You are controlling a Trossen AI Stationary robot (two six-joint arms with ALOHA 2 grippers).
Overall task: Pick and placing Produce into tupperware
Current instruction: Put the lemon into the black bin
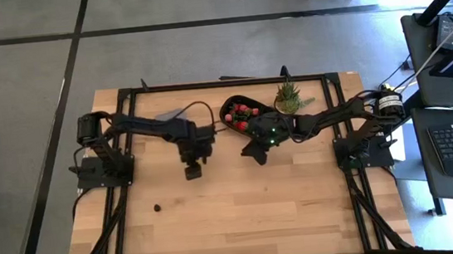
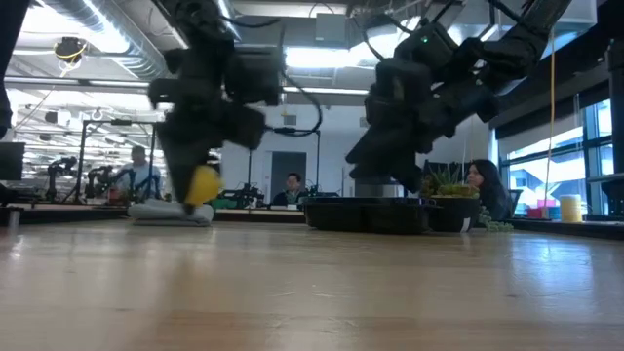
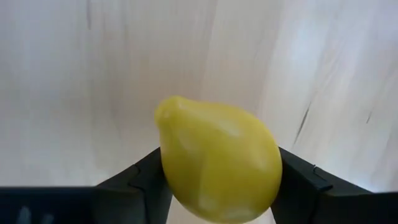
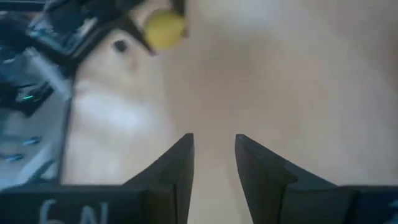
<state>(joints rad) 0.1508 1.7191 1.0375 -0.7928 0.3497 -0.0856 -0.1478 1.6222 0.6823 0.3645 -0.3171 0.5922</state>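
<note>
A yellow toy lemon (image 3: 217, 163) is clamped between the two dark fingers (image 3: 134, 186) of the left gripper (image 1: 192, 171), held clear of the wooden table (image 1: 243, 217) toward its left-centre. In the left wrist view the lemon is seen as smooth, glossy and pear-shaped, with a blunt nipple at one end; its long axis runs diagonally across the jaws, the pointed end projecting forward beyond the fingertips and the rounded end sitting back between them. From table height the same fruit is shown as a yellow blur hanging below the gripper, just above a flat grey piece (image 2: 172, 212).

The right gripper (image 1: 256, 152) is held above the table just in front of the black tupperware (image 1: 229, 107), its fingers (image 4: 177, 168) parted by a narrow gap with nothing between them. Red strawberry-like pieces (image 1: 243, 113) are seen lying in the tray, and a spiky green potted plant (image 1: 289, 97) stands beside it at the table's far edge. A single dark berry-like bit (image 1: 158, 208) lies alone on the wood, nearer the front left.
</note>
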